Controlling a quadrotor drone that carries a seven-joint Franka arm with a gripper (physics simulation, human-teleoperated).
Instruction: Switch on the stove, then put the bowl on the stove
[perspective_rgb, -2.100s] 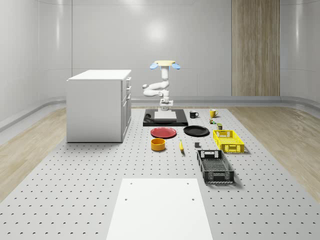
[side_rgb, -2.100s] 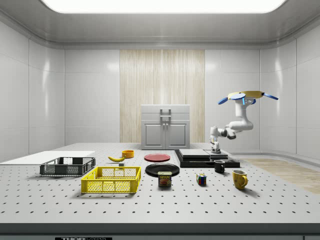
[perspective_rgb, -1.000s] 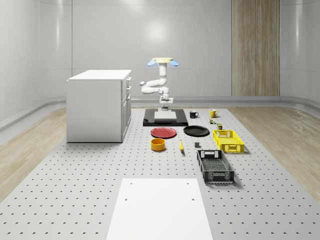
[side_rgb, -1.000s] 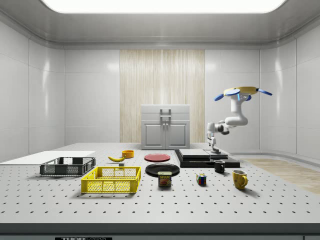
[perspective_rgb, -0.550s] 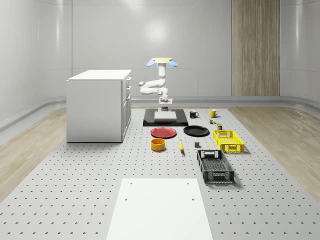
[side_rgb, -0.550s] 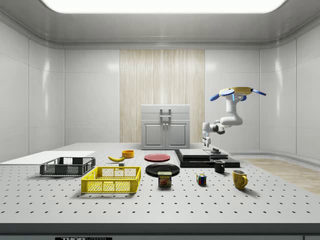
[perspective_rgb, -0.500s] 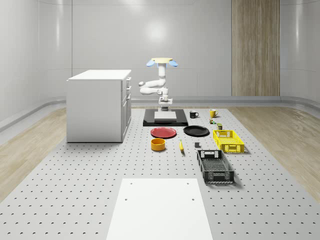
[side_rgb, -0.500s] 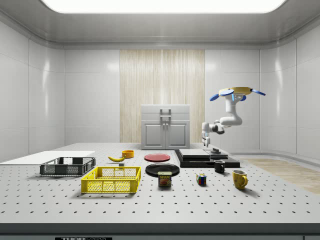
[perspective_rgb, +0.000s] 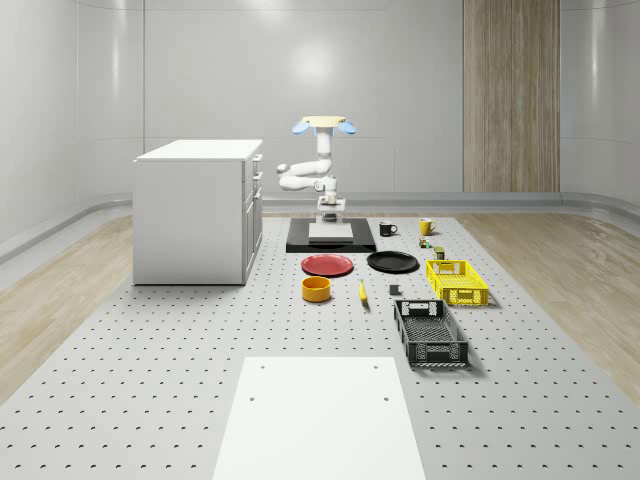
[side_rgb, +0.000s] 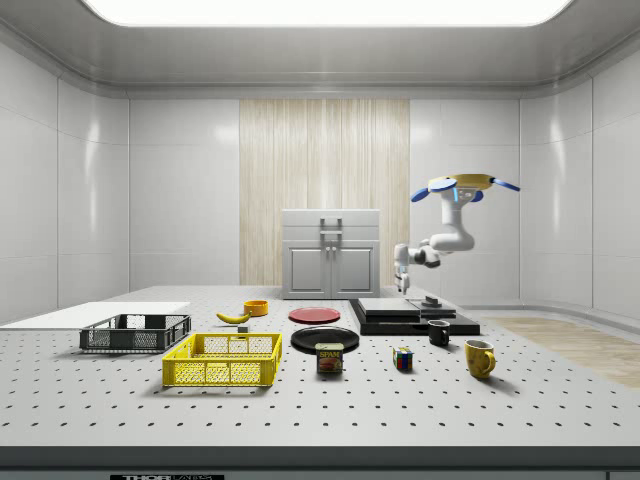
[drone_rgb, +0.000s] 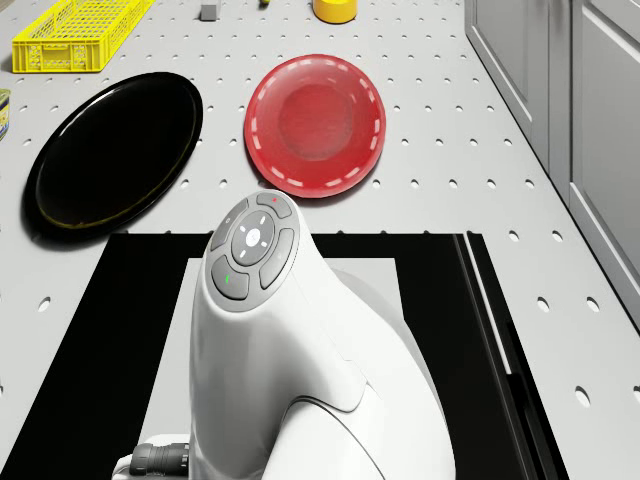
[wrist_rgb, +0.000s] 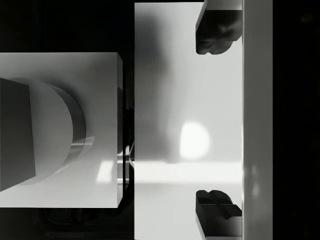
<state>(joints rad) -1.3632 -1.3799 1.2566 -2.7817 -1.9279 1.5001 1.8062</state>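
Since the earlier frame we have drifted along above the stove (perspective_rgb: 330, 236), gripper (wrist_rgb: 218, 120) spread wide, the bowl (perspective_rgb: 316, 289) lying well beyond the red plate (perspective_rgb: 327, 265).

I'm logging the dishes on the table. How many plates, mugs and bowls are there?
Plates: 2, red plate, black plate
Mugs: 2, black mug, yellow mug
Bowls: 1, bowl
Total: 5
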